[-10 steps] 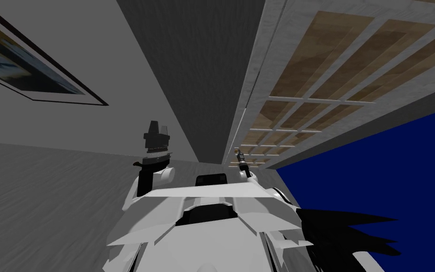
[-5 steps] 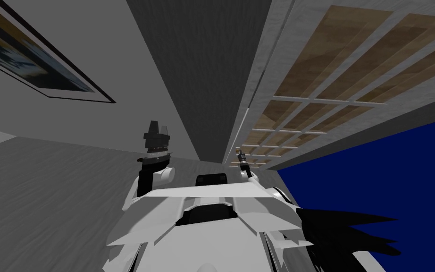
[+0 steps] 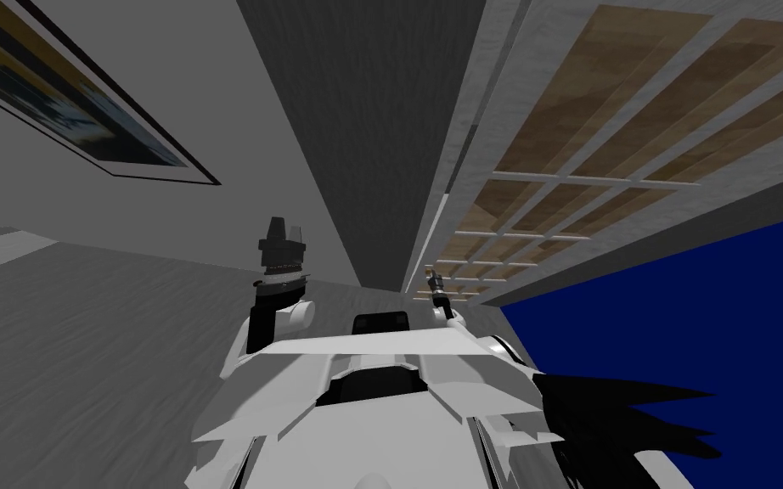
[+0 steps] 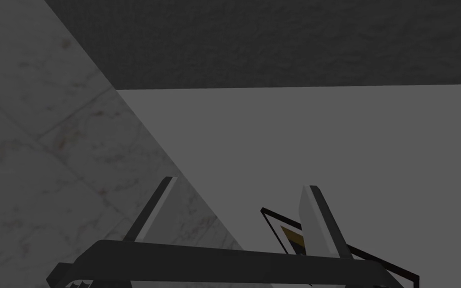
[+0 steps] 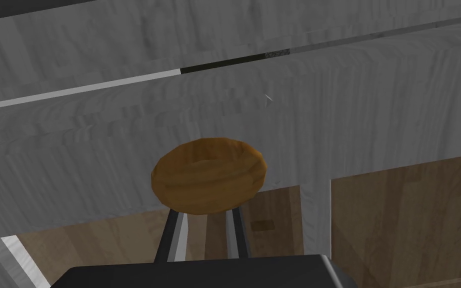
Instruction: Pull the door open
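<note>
The door [image 3: 513, 102] is light grey with brown panes in a grid and rises to my right. Its round brown knob [image 5: 208, 175] sits on the grey stile [image 5: 124, 135]. My right gripper [image 5: 205, 214] reaches up under the knob. Its two fingers [image 5: 175, 235] stand close together and disappear behind the knob, so it is shut on the knob's neck. The head view shows this gripper [image 3: 432, 276] small, at the door's lower edge. A thin gap [image 5: 224, 63] runs between door and frame. My left gripper [image 4: 242, 184] is open and holds nothing; the arm is raised [image 3: 283, 242] away from the door.
A dark grey wall [image 3: 364, 127] stands beside the door frame [image 3: 466, 110], and a framed picture [image 3: 84, 110] hangs on the lighter wall to the left. A deep blue surface [image 3: 704, 323] lies to the right. The black spiky shapes near my right side are part of my own body.
The whole head view has turned: the picture frame and wall edge slid right, so I have moved. A dark gap at the door's edge looks slightly wider. Both arms keep their pose.
</note>
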Motion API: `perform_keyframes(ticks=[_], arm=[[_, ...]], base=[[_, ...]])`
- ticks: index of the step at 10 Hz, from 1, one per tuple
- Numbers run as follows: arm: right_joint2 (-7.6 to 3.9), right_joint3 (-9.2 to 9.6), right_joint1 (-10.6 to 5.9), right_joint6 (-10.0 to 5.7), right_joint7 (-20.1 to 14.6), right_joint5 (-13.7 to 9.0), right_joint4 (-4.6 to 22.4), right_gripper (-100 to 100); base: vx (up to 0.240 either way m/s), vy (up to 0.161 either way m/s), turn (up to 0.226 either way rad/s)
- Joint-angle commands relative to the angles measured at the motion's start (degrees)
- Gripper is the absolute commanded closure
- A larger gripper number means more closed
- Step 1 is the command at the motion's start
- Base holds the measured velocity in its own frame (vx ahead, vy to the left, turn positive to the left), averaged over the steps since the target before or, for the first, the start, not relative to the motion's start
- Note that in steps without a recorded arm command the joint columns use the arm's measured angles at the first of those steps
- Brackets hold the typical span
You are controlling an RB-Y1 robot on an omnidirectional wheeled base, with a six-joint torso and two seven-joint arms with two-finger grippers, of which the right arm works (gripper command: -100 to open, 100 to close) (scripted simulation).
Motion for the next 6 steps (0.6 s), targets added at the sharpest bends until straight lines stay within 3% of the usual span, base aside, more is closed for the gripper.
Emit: perform_keyframes(ticks=[1,3,6], arm=[[0.92,0.88,0.08,0.36,-0.12,0.44,-1.70,100],[0.96,0.93,-0.08,0.32,-2.17,0.08,-1.47,100],[0.96,0.93,-0.08,0.32,-2.17,0.08,-1.41,100]], base=[[-0.006,-0.001,-0.012],[-0.016,0.004,0.027],[-0.013,-0.004,0.009]])
